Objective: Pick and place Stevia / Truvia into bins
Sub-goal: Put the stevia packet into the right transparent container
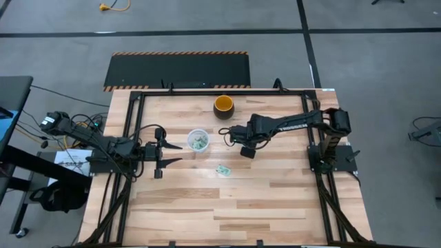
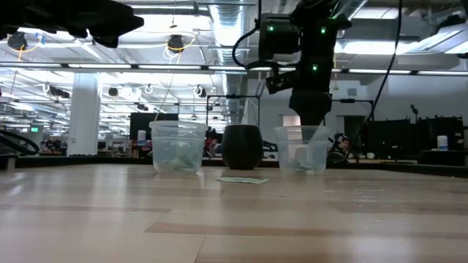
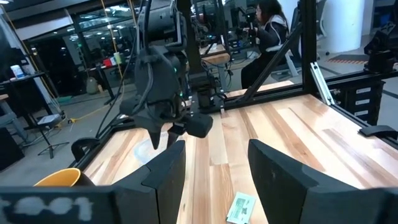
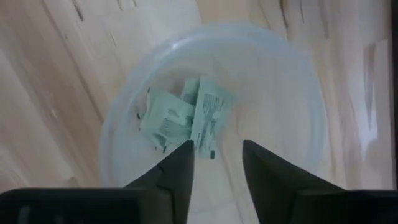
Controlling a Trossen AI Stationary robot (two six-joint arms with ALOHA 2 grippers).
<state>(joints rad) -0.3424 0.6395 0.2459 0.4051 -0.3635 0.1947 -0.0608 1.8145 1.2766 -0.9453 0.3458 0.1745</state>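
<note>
Right wrist view: the right gripper (image 4: 216, 158) is being held straight above a clear cup (image 4: 292, 106), its two dark fingers parted by a narrow gap, with nothing seen between them. In that cup, light green and white sachets (image 4: 189, 118) are lying overlapped on the bottom; two or three can be counted, though the exact number cannot be told.

In the high view this cup is being hidden under the right gripper (image 1: 238, 137), which is reaching out over the middle of the table (image 1: 275, 207). The left gripper (image 1: 173, 153) is being held near the table's left side, its fingers partly open and pointing toward the second clear cup (image 1: 198, 140), with nothing gripped.

Two clear cups are being counted in all, both showing in the low view (image 2: 178, 146) (image 2: 302, 150); green sachets (image 1: 200, 142) are also lying inside the second one, too small to count. One single sachet (image 1: 222, 169) is lying flat on the bare wood, near the second cup and apart from both grippers. One dark bowl (image 1: 223, 105) with an orange inside is standing farther back. In the left wrist view a seated person (image 3: 268, 28) is being shown beyond the table.
</note>
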